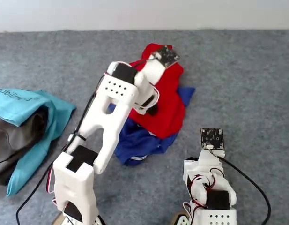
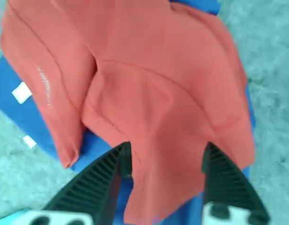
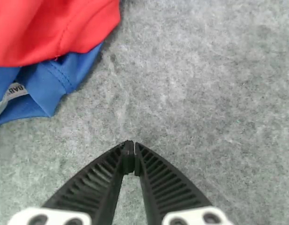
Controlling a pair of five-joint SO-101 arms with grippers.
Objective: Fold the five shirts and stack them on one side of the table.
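The red shirt (image 1: 165, 101) lies crumpled in the middle of the grey worktop (image 1: 238, 79), and everything else is placed from it. Directly beneath it, spilling out past its edges, is a blue shirt (image 1: 137, 140); the red one covers most of it and the two touch. A white label (image 2: 21, 92) shows on the blue cloth just beside the red shirt's folded edge. Well apart from the red shirt, at the worktop's edge on the left arm's side, a teal shirt (image 1: 27, 105) is draped over a dark shirt (image 1: 13, 136), both loosely heaped rather than folded flat.

The left arm (image 1: 111, 112) stretches out over the red shirt, its wrist above the cloth. The left tool (image 2: 167, 150) hangs close over the red shirt with its jaws spread wide and a rumpled fold of red lying between and below them; it has hold of nothing. Whether its tips touch the cloth I cannot tell.

The right arm (image 1: 207, 183) sits folded up near the red shirt, on the side towards the arm bases. The right tool (image 3: 131, 146) is pressed together, tips meeting, with nothing caught between them. It points at bare worktop just beside the corner where the red shirt overlaps the blue, apart from both
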